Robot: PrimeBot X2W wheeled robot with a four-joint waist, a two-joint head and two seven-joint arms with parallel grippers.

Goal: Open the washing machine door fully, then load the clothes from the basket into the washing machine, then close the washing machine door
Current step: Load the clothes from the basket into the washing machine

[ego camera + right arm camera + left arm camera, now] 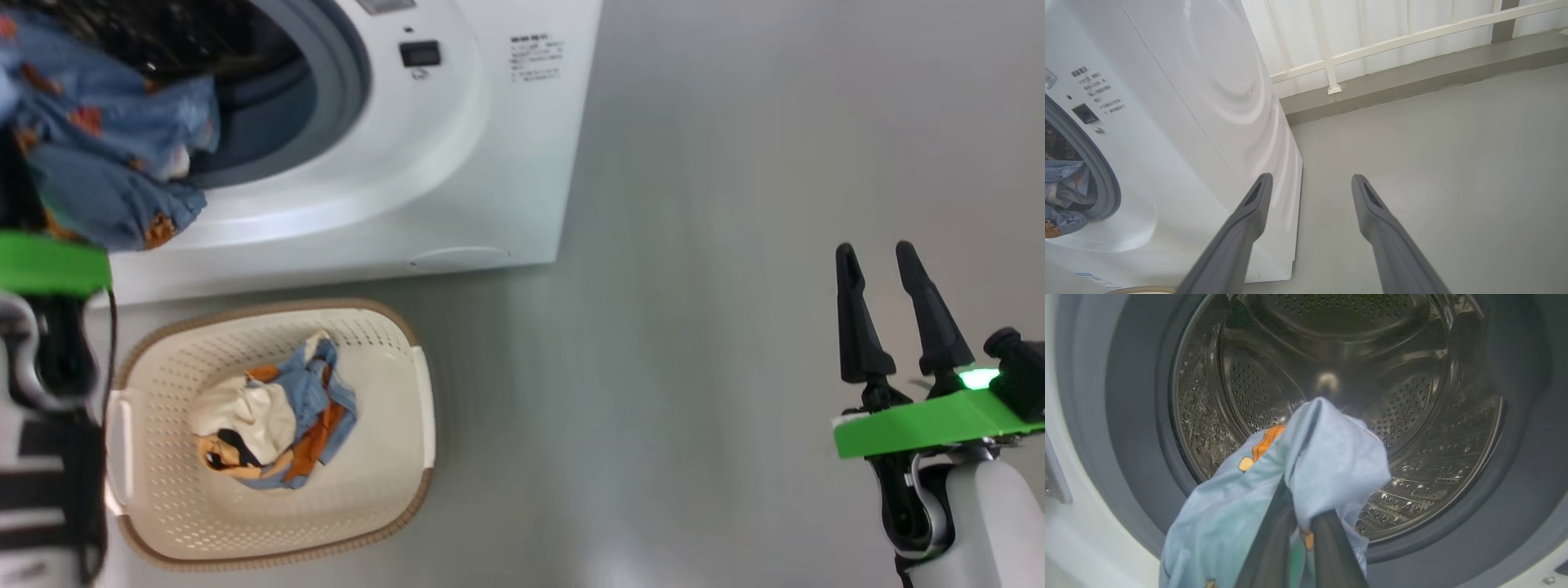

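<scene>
Before washing machine (490,163): basket (269,309) on grey floor (735,327); railing (1412,38) beyond.

open drum (1425,416) lies clear behind the hanging garment (1331,465).

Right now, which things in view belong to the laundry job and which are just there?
Job: washing machine, blue garment shut in the left gripper at the drum, basket, clothes left in it, open right gripper.
Not job: white railing, grey kerb.

The clothes (106,155) are light blue (orange prints); the basket (384,392) cream, brown-rimmed.
</scene>
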